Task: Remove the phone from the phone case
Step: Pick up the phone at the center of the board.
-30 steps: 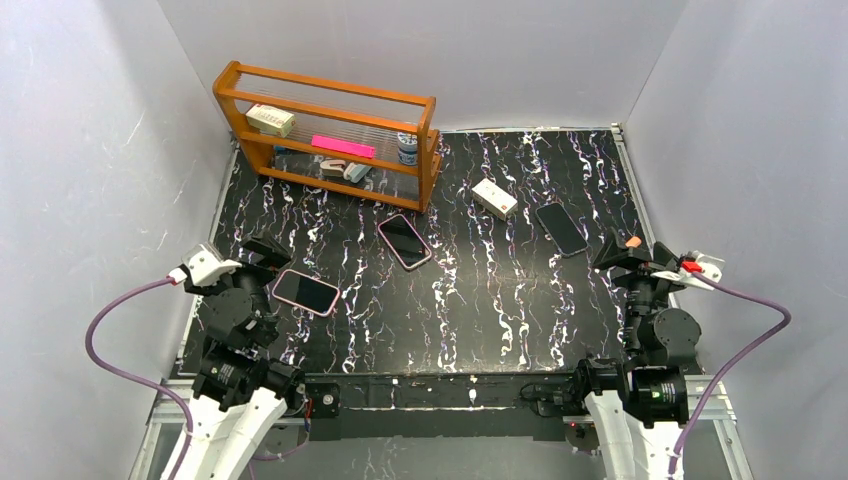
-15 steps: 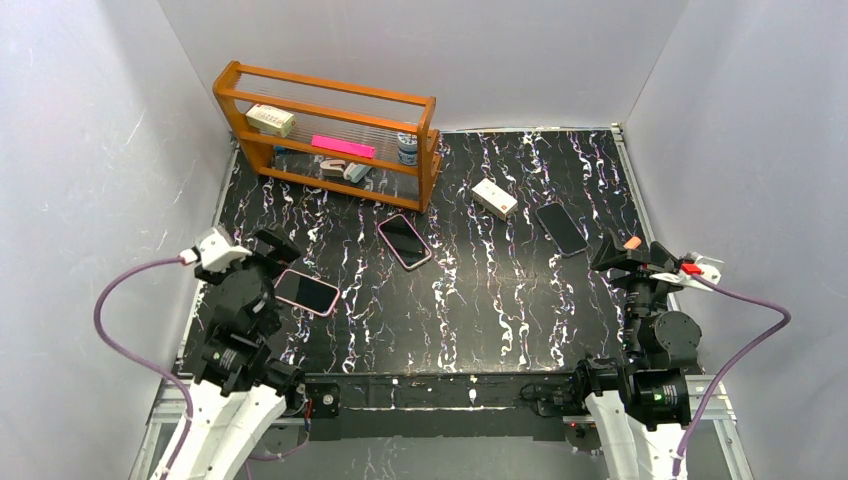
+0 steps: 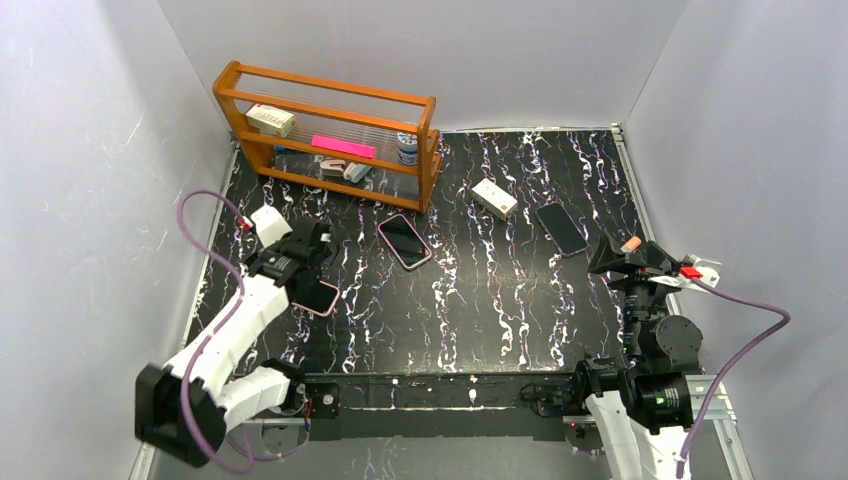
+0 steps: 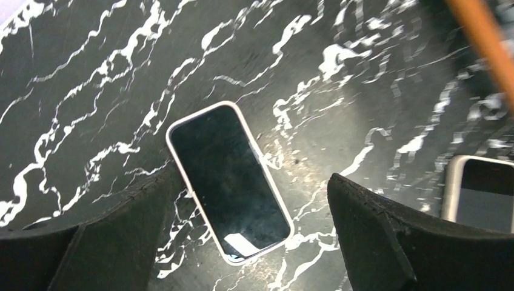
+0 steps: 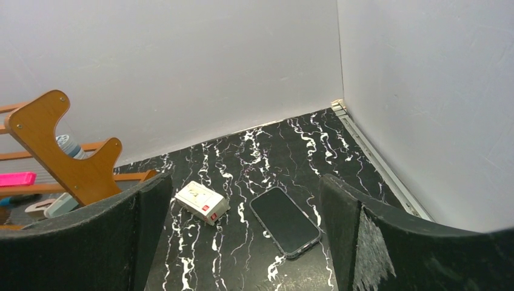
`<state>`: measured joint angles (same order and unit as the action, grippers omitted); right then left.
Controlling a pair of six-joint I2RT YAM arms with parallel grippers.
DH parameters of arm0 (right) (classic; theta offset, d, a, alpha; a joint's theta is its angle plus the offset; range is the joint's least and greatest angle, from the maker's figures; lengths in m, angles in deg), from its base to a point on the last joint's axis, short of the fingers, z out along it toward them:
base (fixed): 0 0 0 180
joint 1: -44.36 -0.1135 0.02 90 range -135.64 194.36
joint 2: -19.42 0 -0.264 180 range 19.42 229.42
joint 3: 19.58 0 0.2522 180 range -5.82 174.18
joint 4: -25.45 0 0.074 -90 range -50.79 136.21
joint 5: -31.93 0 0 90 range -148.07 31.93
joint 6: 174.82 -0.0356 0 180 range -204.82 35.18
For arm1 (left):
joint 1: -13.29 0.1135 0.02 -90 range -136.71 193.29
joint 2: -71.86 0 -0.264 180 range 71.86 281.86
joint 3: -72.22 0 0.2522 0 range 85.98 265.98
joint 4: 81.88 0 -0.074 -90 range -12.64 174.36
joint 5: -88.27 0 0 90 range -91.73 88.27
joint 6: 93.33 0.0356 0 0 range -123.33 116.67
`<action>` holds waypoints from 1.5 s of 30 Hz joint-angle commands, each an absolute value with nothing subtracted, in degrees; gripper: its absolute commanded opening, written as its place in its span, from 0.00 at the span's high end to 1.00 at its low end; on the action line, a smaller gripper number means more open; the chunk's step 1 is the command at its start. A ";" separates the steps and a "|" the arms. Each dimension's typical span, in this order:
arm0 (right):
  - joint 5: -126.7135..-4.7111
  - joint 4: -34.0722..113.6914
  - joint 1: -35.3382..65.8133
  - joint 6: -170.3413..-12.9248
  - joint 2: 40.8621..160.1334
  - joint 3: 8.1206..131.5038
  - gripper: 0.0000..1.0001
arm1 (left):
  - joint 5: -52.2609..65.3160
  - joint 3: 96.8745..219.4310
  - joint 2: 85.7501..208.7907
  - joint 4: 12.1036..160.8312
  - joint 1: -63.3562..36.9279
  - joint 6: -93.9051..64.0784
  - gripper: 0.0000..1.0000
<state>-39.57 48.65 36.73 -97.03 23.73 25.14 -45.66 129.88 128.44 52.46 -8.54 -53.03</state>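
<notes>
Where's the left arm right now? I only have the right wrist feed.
Observer: The left gripper hovers over a cased phone near the table's left edge, jaws open, one finger on each side of it.
Operator: Which way up is that phone?
Observer: It lies flat, screen up, with the case's light rim showing all round.
Operator: Is that the only cased one?
Observer: No. A second cased phone, pink-rimmed, lies mid-table just in front of the wooden shelf.
</notes>
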 commanded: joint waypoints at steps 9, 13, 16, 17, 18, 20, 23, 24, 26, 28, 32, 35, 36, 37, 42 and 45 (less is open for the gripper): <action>-39.70 46.51 34.86 -96.79 21.52 24.68 0.01 | -32.38 130.21 144.64 45.53 0.92 -71.07 0.02; -39.70 46.36 34.55 -96.67 21.37 24.51 0.01 | -32.15 129.49 147.45 47.59 1.80 -72.62 0.02; -39.70 46.16 34.51 -96.59 21.26 24.41 0.01 | -30.60 130.02 150.67 48.50 1.93 -73.47 0.02; -39.70 46.16 34.44 -96.55 21.36 24.40 0.01 | -30.49 130.16 151.57 48.58 1.95 -73.88 0.02; -39.70 46.15 34.43 -96.55 21.42 24.41 0.01 | -30.62 130.20 152.33 48.56 1.95 -74.28 0.02; -39.85 46.16 34.43 -96.47 21.34 24.33 0.01 | -31.55 130.13 153.20 48.75 1.95 -75.21 0.02; -39.80 46.07 34.44 -96.51 21.34 24.29 0.01 | -32.77 130.27 154.37 48.89 2.03 -75.84 0.02; -39.75 46.03 34.43 -96.51 21.43 24.31 0.01 | -32.90 130.26 154.84 48.90 2.04 -75.99 0.02; -39.81 46.07 34.43 -96.51 21.40 24.22 0.01 | -32.99 130.30 155.96 49.07 2.04 -76.42 0.02; -39.90 45.98 34.48 -96.43 21.38 24.18 0.01 | -32.88 129.93 156.76 49.12 2.23 -77.18 0.02; -40.03 45.98 34.43 -96.42 21.42 24.23 0.01 | -32.89 128.08 156.64 49.97 2.69 -78.90 0.02; -40.32 45.94 34.43 -96.42 21.48 24.23 0.02 | -32.92 127.31 156.78 50.13 2.99 -79.63 0.03; -40.38 45.98 34.43 -96.42 21.64 24.24 0.01 | -32.75 127.20 157.10 50.12 3.12 -79.83 0.05; -40.40 46.00 34.48 -96.42 21.79 24.34 0.01 | -32.26 127.20 157.50 49.95 3.36 -80.07 0.08; -41.65 46.84 34.43 -96.63 23.39 25.00 0.01 | -30.21 126.29 158.53 49.67 3.71 -81.65 0.22; -42.76 47.83 34.43 -97.44 24.87 26.14 0.01 | -29.01 125.27 157.44 50.30 3.71 -81.71 0.32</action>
<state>-40.97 48.49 34.85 -96.89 22.97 24.31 -31.73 129.40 156.09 50.91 3.09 -78.64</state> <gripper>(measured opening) 0.984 0.741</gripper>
